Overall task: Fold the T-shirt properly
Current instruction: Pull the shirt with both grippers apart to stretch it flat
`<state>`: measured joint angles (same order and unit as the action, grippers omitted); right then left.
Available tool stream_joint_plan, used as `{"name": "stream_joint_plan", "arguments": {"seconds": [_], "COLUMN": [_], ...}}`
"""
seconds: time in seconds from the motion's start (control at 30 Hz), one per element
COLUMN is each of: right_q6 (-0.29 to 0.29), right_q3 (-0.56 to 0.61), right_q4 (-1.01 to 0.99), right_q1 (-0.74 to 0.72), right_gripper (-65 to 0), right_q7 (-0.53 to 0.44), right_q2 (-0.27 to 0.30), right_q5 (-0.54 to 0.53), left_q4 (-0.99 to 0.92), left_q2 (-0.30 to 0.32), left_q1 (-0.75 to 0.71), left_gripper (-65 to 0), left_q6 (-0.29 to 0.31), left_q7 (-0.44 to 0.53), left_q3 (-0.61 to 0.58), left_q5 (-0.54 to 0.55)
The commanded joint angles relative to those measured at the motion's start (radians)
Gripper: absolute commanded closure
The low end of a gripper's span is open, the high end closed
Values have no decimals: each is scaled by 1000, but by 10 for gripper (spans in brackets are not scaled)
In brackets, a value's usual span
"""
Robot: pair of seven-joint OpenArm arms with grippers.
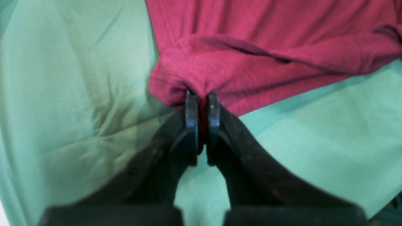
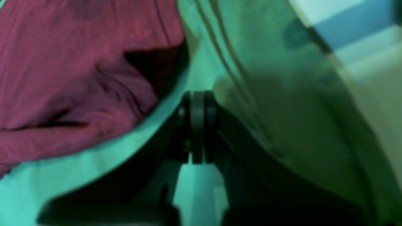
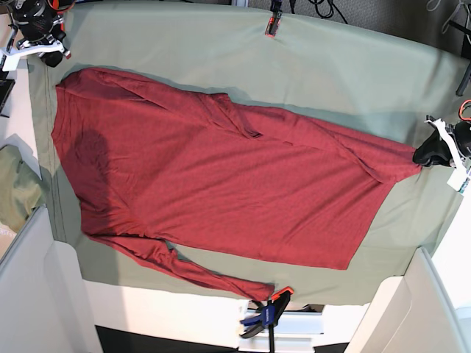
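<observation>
The dark red long-sleeved T-shirt (image 3: 221, 176) lies spread, somewhat skewed, on the pale green table cloth (image 3: 346, 73), with one sleeve folded over its body and the other along the near edge. My left gripper (image 1: 202, 98) is shut on a bunched corner of the T-shirt (image 1: 251, 47); in the base view it (image 3: 430, 156) holds the shirt's right tip. My right gripper (image 2: 198, 97) is shut and blurred, with nothing seen between its jaws; the T-shirt (image 2: 62, 78) lies to its left. In the base view it (image 3: 50, 55) sits at the far left corner, just beyond the shirt.
An orange-tipped clamp (image 3: 274, 26) pins the table cloth at the far edge, and a blue and orange clamp (image 3: 266, 312) at the near edge. A bundled green cloth (image 3: 15, 187) lies off the table's left side. White panels (image 3: 397, 316) stand at the near corners.
</observation>
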<state>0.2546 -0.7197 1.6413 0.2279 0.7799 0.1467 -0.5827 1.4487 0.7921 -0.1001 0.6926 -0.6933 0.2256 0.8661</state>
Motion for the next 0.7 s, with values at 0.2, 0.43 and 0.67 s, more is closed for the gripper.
{"name": "stream_joint_plan", "arguments": {"seconds": [0.2,0.43,0.67], "right_q6": [17,38,63], "right_q3": [-5,-5,90], "right_q4": [59,58,58], "right_q1": [31,31,30], "right_gripper": [0,-118,-336], "right_q7": [-16,-19,-55], "right_q2": [24,1,-55], "right_q5": [-27,-38,-47], "left_q4": [16,16,16], "left_q2": [49,50,50], "left_q1": [-6,-6,-6], "left_gripper": [0,0,0], "left_q6": [6,6,6], "left_q7": [-23,-22,-23], "left_q3": [54,55,55], "left_q5": [66,97,104]}}
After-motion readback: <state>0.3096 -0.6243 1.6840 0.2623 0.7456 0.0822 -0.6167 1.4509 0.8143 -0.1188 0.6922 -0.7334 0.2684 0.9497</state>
